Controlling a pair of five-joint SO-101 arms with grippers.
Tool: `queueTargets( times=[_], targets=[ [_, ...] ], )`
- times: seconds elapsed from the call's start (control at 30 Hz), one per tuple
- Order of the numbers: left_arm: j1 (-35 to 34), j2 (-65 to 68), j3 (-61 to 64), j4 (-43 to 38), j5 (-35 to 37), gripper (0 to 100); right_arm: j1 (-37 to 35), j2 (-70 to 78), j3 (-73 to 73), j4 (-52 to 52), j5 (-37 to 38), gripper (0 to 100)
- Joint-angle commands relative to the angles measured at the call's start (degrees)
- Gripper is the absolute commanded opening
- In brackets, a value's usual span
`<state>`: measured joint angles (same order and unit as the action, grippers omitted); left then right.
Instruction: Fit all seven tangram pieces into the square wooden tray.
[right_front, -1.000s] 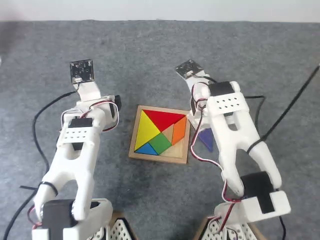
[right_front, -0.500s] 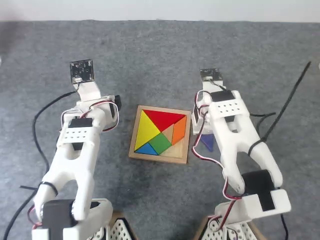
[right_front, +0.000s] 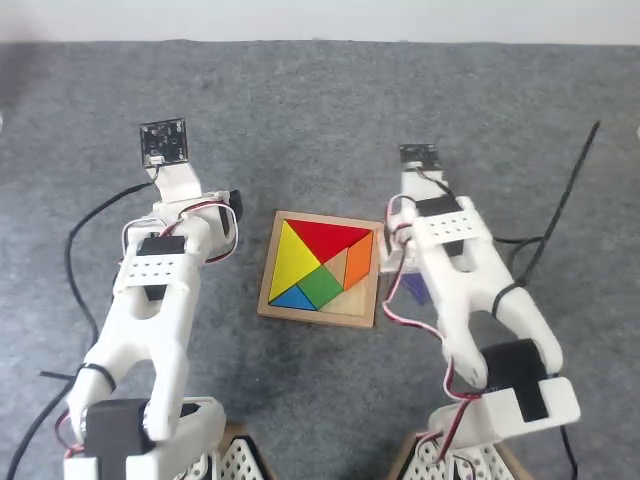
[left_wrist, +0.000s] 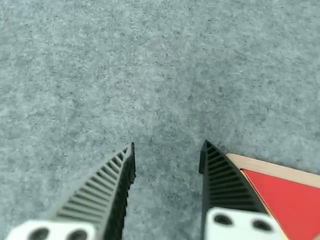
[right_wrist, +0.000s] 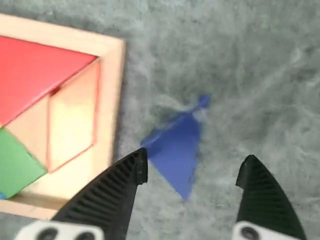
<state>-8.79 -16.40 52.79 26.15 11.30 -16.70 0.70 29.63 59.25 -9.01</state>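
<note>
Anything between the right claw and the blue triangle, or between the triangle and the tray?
Nothing visible. The right claw is open over the blue triangle, which lies on the grey mat beside the wooden tray. Only the tray's own rim lies between the triangle and the bare wood inside.

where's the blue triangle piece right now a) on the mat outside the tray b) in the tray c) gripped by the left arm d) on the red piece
a: the blue triangle lies on the grey mat beside the wooden tray, under the open right gripper.
</note>
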Motion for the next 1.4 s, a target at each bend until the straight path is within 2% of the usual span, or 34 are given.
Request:
queueTargets(
  times=[0.0, 0.17, 0.5, 0.7, 0.83, 0.97, 1.27, 1.37],
  targets=[
    [0.4, -1.9, -0.6, -1.3, -0.5, 21, -4.5, -0.3, -0.4, -2.0, -0.6, 28.1],
    [0.4, -1.9, -0.5, -1.3, -0.5, 21, -4.0, 0.2, -0.2, -3.1, -1.7, 28.1],
    [0.4, -1.9, -0.5, -1.3, -0.5, 21, -0.8, 10.3, -3.7, -3.3, -1.8, 27.9],
    [0.4, -1.9, -0.5, -1.3, -0.5, 21, -0.7, 10.3, -4.6, -2.3, -1.8, 15.3],
    [0.4, -1.9, -0.5, -1.3, -0.5, 21, -0.7, 10.3, -4.7, -2.7, -2.3, 18.4],
    [0.4, -1.9, -0.5, -1.3, -0.5, 21, -0.5, 10.3, -5.0, -2.0, -6.2, 18.7],
    [0.4, -1.9, -0.6, -1.3, -0.5, 21, 2.7, 10.5, -10.7, 5.9, -6.2, 18.9],
    [0.4, -1.9, -0.6, -1.3, -0.5, 21, 1.6, 10.4, -10.6, 6.3, -6.2, 23.5]
  ],
)
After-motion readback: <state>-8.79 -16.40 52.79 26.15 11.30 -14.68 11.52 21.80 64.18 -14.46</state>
